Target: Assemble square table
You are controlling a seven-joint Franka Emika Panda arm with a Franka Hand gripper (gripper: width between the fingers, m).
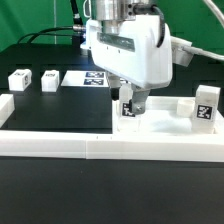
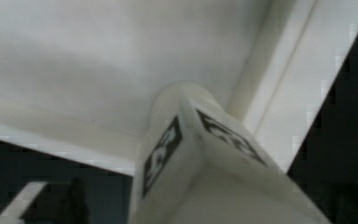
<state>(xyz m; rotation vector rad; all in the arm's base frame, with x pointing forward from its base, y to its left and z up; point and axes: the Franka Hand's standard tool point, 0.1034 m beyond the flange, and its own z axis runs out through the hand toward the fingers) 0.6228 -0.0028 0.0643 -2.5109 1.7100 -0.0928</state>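
Square table slab (image 1: 165, 122) lay flat on the black table (image 1: 60, 115), tucked against the front border bar (image 1: 110, 148), towards the exterior view's right.

Your end effector (image 1: 128, 103) hung directly over it. The first leg (image 1: 127, 108) stood upright between its fingers, and its foot appeared to rest on the slab near the corner towards the exterior view's left. In the wrist view the first leg (image 2: 202, 165) filled the middle with its tags showing, and the slab (image 2: 105, 70) was pale behind it. The fingers were open and stood clear of the leg, so log the grip as open.

A second leg (image 1: 207, 103) stood upright at the exterior view's right edge, by the slab. Whether it was fastened or only parked there was not readable.

A third leg (image 1: 20, 80) and a fourth leg (image 1: 49, 78) sat loose on the table at the exterior view's left. Both were well apart from the slab, with the marker board (image 1: 97, 77) between them and the arm.

Progress, as a judgement:
- At most two of the four legs were at the slab, and you could not confirm that either was seated.
- Two legs were plainly untouched, so you had at least half the job left.
- You should check the first leg's seating before fetching the third.
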